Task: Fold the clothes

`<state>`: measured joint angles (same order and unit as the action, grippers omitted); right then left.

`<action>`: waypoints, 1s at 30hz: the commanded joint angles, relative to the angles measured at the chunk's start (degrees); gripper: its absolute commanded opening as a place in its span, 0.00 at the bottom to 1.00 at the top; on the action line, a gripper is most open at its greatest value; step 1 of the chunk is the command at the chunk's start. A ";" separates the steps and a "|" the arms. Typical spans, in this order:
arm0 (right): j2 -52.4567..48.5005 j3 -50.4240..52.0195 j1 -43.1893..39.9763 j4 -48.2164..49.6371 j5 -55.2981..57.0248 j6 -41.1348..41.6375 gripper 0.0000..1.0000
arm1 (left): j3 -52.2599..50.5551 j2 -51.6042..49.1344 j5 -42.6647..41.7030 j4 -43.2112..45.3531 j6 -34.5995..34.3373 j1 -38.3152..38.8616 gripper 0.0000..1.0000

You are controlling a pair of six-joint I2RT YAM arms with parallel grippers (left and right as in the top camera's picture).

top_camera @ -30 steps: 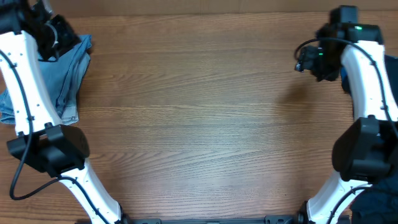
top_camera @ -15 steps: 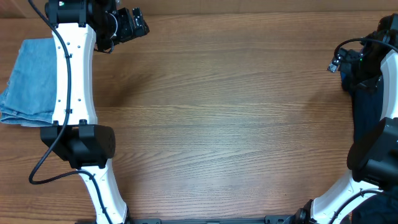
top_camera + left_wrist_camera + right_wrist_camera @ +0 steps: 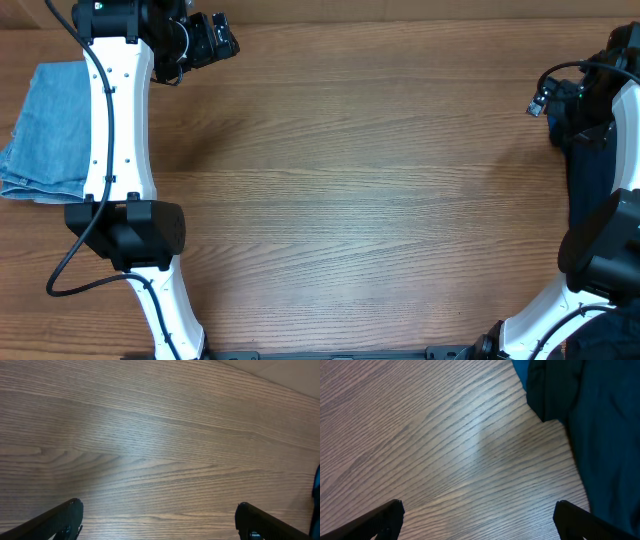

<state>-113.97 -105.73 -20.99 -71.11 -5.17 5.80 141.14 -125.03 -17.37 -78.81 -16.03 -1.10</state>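
The clothes show as a folded light-blue denim piece [image 3: 45, 125] lying flat at the table's left edge, partly under my left arm. My left gripper [image 3: 212, 40] is at the far left of the table, to the right of that denim, apart from it. In the left wrist view it [image 3: 159, 510] stands open over bare wood. My right gripper [image 3: 545, 98] hovers at the right edge, open [image 3: 479, 507], with nothing between its fingers. A dark blue garment [image 3: 600, 435] lies just to its right, untouched.
The wooden table [image 3: 350, 200] spreads between the two arms. More dark cloth [image 3: 615, 335] shows at the bottom right corner, beside the right arm's base. The left arm's base [image 3: 125, 235] stands low on the left.
My left gripper let go of the denim, opened and swung right; the denim now lies folded. The right gripper opened wider and moved to the right edge. Nothing has moved in the last half second.
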 commanded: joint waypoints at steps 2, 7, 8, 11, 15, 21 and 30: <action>-0.20 0.00 -0.09 0.35 0.00 0.24 1.00 | 0.33 -0.22 0.42 0.13 0.83 0.39 1.00; -0.22 0.00 -0.09 0.35 0.00 0.24 1.00 | 0.35 -0.22 0.42 0.13 0.83 0.39 1.00; -0.22 0.00 -0.09 0.35 0.00 0.22 1.00 | 0.33 -0.22 0.42 0.13 0.83 0.39 1.00; -0.22 0.00 -0.09 0.35 0.00 0.22 1.00 | 0.33 -0.22 0.42 0.13 0.83 0.39 1.00; -0.48 0.00 -0.02 0.35 0.00 0.24 1.00 | 0.35 -0.22 0.42 0.13 0.83 0.39 1.00; 5.90 0.00 0.37 0.35 0.00 0.24 1.00 | 0.33 -0.22 0.42 0.13 0.83 0.39 1.00; 41.53 -0.02 13.73 0.31 0.09 0.22 1.00 | 0.35 -0.22 0.42 0.13 0.83 0.39 1.00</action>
<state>-81.93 -105.30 -14.70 -70.74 -4.91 5.80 141.14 -125.03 -17.37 -78.81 -16.03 -1.10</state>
